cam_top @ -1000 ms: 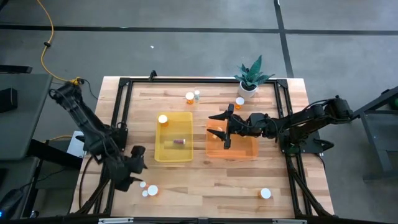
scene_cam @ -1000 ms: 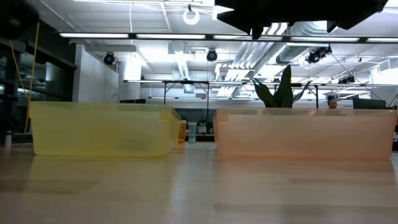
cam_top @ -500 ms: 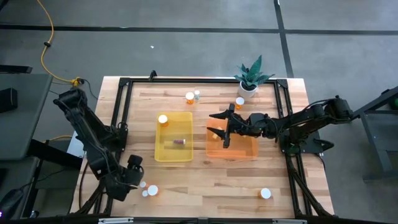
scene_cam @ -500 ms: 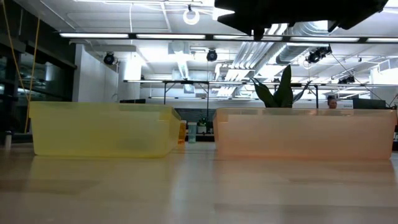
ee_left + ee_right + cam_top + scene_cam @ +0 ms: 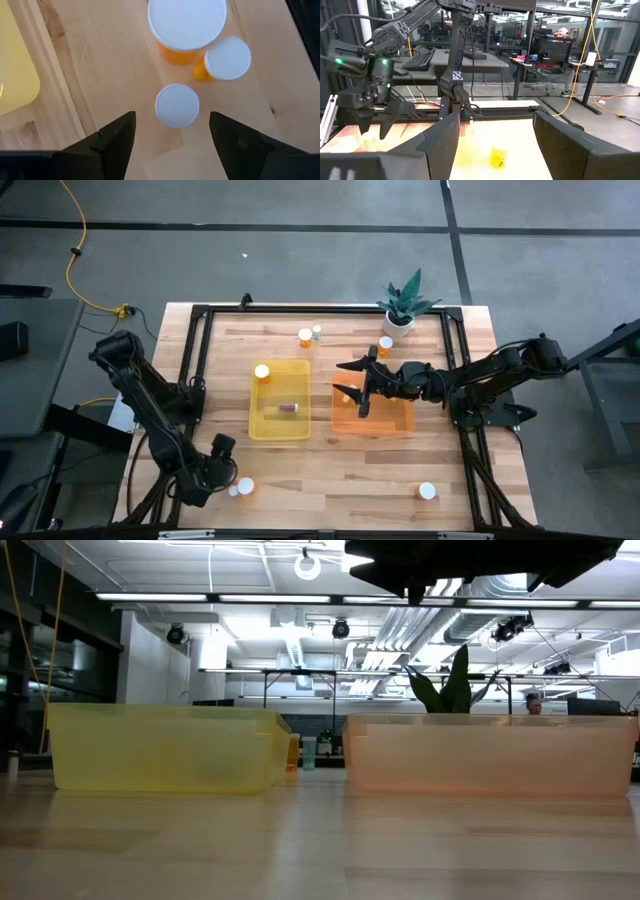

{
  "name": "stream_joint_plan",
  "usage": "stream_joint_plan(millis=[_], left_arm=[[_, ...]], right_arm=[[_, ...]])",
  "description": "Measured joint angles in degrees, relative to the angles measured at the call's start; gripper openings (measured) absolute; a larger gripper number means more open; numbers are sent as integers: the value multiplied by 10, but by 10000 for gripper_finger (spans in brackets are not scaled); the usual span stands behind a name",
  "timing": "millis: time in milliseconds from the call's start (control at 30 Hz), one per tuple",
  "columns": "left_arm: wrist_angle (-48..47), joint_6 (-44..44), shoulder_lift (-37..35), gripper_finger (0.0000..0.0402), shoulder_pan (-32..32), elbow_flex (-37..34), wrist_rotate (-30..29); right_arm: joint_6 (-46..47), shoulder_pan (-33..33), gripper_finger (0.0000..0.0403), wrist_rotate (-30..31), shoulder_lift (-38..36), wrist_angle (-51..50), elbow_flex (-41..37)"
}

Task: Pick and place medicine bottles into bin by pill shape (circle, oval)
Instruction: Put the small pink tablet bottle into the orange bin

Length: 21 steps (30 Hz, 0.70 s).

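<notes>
Left claw (image 5: 172,137) spread, holding nothing, hanging over three capped bottles (image 5: 177,105) near the table (image 5: 340,470) corner, well off the yellow bin (image 5: 279,400) toward the front-left. In my wrist view one small white-capped bottle sits between my fingers (image 5: 112,140), two amber ones (image 5: 187,30) touching just beyond it. Right claw (image 5: 352,392) spread, empty, over the orange bin (image 5: 390,420), just beside the yellow bin. One bottle lies inside the yellow bin (image 5: 288,408), another stands at its far-left corner (image 5: 262,372). More bottles behind the yellow bin (image 5: 306,336), one by the plant (image 5: 386,344), one front-right (image 5: 428,491).
</notes>
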Motion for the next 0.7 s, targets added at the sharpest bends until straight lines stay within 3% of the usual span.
stream_joint_plan(millis=[433,700], left_arm=[[31,31,11,239,0,0,-24],[30,31,11,199,0,0,-21]], right_arm=[[0,0,245,0,0,-1,0],[2,0,245,0,0,-1,0]])
